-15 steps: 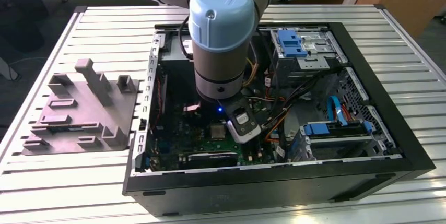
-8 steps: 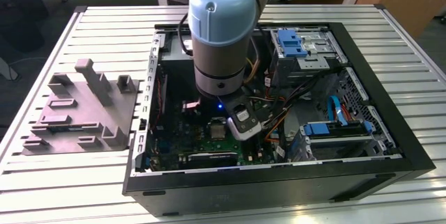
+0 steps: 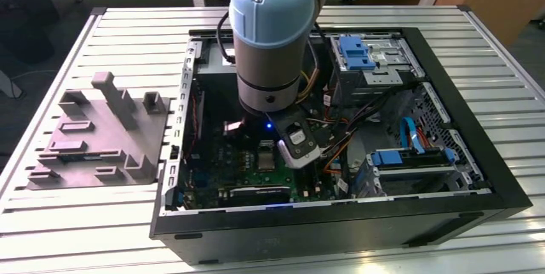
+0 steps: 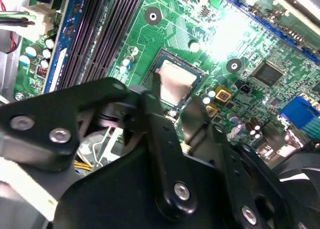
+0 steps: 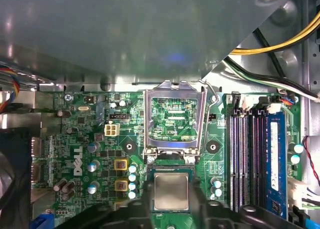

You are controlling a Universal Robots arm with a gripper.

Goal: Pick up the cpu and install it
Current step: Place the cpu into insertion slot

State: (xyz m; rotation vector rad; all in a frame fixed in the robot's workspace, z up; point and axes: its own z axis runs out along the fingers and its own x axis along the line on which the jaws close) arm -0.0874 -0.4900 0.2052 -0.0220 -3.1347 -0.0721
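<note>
The cpu (image 5: 171, 190) is a small silvery square lying flat in the motherboard socket, square with the socket's dark surround (image 4: 201, 75). In the second wrist view the cpu (image 4: 176, 81) shows between two black fingers (image 4: 150, 106). My gripper (image 4: 172, 107) (image 5: 171, 205) sits directly over it, its fingers still open above the chip. The socket's metal load plate (image 5: 172, 120) stands hinged up, away from the chip. In the exterior view my gripper (image 3: 290, 149) reaches down inside the open computer case, close to the green board.
Long black memory slots (image 5: 250, 159) run beside the socket. Capacitors (image 5: 132, 179) and yellow and black cables (image 5: 280, 44) crowd the board's edges. The case's metal walls (image 3: 477, 159) and drive bays (image 3: 366, 57) surround the arm. A grey moulded tray (image 3: 94, 140) lies at the exterior view's left.
</note>
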